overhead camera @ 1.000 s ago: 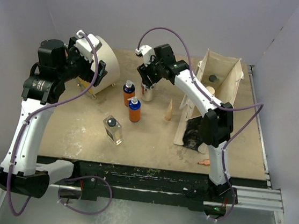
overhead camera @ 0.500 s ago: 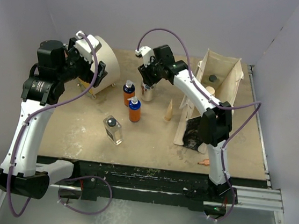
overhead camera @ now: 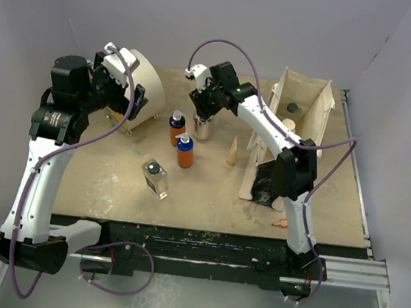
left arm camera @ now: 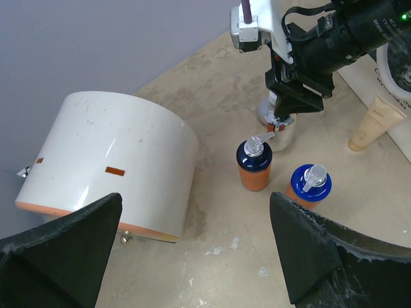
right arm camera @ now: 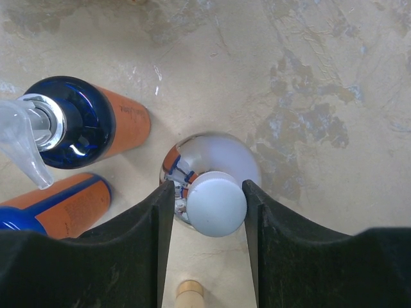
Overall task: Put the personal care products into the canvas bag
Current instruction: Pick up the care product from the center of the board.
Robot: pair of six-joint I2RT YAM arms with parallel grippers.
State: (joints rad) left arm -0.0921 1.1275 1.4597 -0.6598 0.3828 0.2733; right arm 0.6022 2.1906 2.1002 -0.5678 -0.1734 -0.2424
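The right claw (right arm camera: 209,187) straddles the white cap (right arm camera: 216,205) of the silver bottle (right arm camera: 218,151), half closed. One finger (right arm camera: 282,256) touches the cap, but whether it grips I cannot tell. The bottle stands near the counter's (overhead camera: 113,181) far edge, beside two orange bottles (overhead camera: 177,127), left of the canvas bag (overhead camera: 308,99). The left claw (left arm camera: 196,199) gapes wide, empty.

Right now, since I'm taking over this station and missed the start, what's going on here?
The right arm's fingers are down around the white cap of the silver bottle, one on each side; whether they grip it yet is unclear. The left arm's fingers hang open and empty near the cream drum. Two orange bottles and a clear bottle wait on the table, not yet packed. The canvas bag stands open at the right, a black-capped item visible inside.
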